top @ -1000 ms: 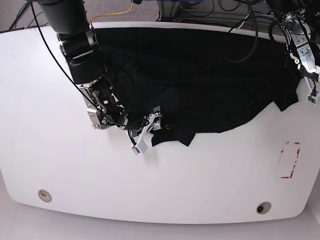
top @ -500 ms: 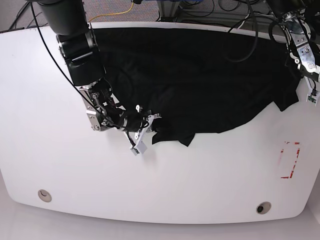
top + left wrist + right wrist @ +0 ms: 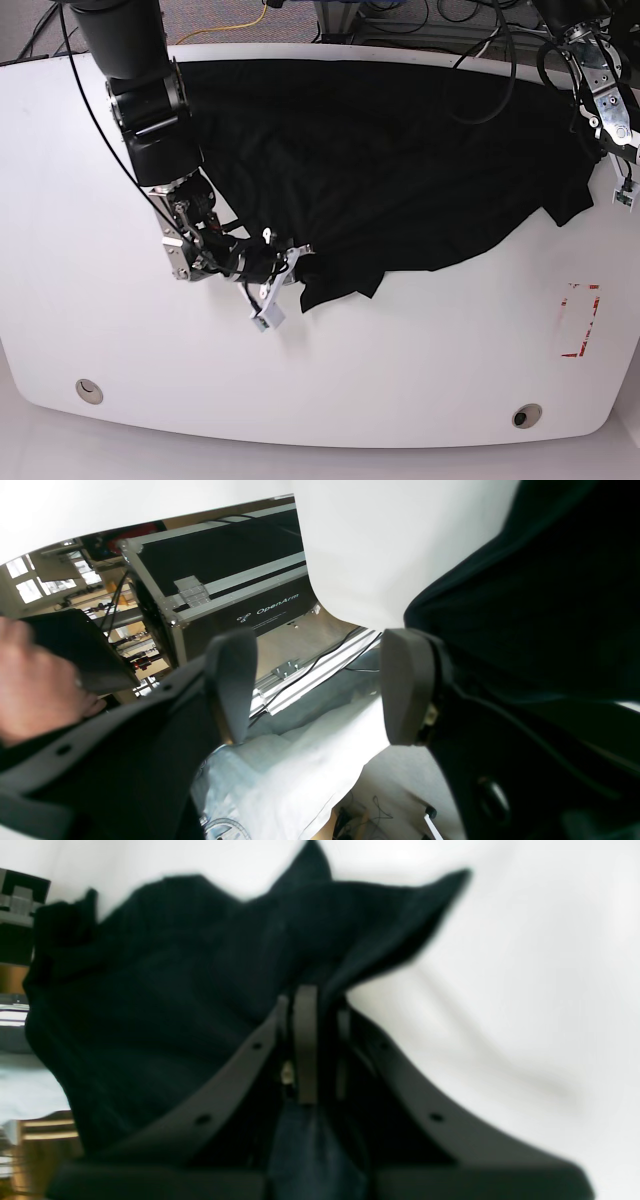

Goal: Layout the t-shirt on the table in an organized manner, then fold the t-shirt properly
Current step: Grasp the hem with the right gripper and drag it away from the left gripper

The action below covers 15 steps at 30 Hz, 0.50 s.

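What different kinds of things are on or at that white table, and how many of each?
Black t-shirt: 1
Robot grippers, right gripper and left gripper: 2
Round metal grommets in the table, one and another: 2
Red tape outline: 1
Total: 6

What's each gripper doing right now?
Left gripper: open, holding nothing, beside the t-shirt.
Right gripper: shut on the t-shirt's edge.
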{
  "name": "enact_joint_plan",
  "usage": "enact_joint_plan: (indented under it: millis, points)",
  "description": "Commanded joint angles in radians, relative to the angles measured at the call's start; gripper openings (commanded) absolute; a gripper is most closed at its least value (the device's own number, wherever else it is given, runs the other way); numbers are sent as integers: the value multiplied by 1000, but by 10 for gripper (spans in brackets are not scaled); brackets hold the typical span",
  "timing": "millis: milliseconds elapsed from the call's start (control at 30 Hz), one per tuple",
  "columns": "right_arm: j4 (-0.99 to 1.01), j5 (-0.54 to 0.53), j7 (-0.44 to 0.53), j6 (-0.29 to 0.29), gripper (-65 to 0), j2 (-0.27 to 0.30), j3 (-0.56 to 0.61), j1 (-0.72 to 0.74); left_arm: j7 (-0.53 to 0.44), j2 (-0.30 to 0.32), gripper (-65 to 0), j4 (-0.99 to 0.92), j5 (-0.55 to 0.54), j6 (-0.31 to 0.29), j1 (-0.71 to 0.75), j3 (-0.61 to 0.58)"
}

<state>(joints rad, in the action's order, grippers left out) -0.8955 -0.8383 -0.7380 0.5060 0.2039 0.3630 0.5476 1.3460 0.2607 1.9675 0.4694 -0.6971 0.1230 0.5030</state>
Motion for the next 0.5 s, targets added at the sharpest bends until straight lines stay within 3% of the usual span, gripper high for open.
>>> enact_joint_plan:
  millis: [0,100,467]
  points:
    - [-12,-14,28,4,-644,29,-38,79,8,16,-290,16,13,-1,-7,1]
    - [-11,-6,28,4,-642,61,-43,116,8,16,-290,14,13,-1,-9,-11]
    - [-11,201,28,15,-640,136,-49,190,8,16,-290,14,13,-1,-12,-40]
